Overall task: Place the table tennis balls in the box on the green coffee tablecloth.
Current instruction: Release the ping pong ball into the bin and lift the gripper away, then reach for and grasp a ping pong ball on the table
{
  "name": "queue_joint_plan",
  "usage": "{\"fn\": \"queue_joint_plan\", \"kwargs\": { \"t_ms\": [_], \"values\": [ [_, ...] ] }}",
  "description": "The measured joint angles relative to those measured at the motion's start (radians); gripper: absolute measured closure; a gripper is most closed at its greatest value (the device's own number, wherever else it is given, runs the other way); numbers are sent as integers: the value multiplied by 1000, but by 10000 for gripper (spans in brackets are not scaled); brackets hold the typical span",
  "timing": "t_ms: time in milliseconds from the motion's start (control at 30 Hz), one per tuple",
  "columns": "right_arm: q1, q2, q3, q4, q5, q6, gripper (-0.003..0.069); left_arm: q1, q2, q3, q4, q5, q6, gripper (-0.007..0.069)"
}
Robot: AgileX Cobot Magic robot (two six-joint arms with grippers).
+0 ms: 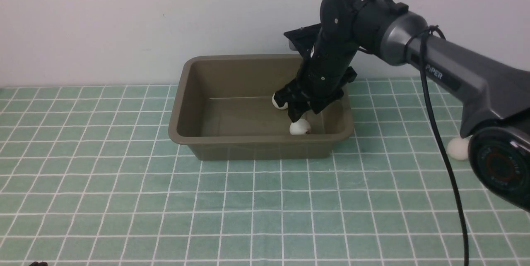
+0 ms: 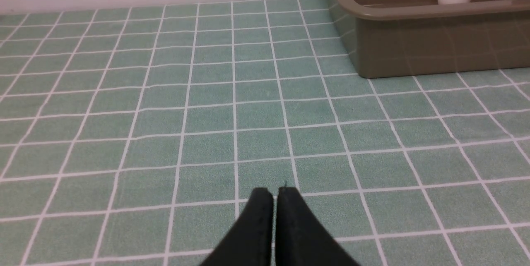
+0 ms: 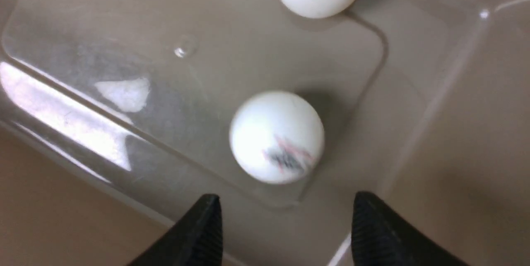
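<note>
Hovering in the box (image 1: 248,138), right end effector (image 3: 285,210) open above 2 balls (image 3: 276,137); left end effector (image 2: 275,193) closed.

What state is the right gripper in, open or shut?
Open: the right gripper shows its fingertips wide apart with nothing between them; a ball is loose beyond them in the box.

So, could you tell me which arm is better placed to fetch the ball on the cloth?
Right. The ball lies on the cloth right of the box, near the right arm's base; the right gripper is open. The left gripper is shut, left of the box.
</note>
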Motion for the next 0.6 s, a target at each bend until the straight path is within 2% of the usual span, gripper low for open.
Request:
{"fn": "queue_joint_plan", "kwargs": {
  "t_ms": [133,267,400,600],
  "values": [
    [-2,-47,2,-77,2,2,272,0,0,0,0,0,0,629],
    [-38,-159,2,-101,2,31,272,0,0,0,0,0,0,629],
    [-123,-288,16,-106,3,60,272,0,0,0,0,0,0,629],
    [-255,-480,261,-150,9,69,272,0,0,0,0,0,0,629]
  ]
}}
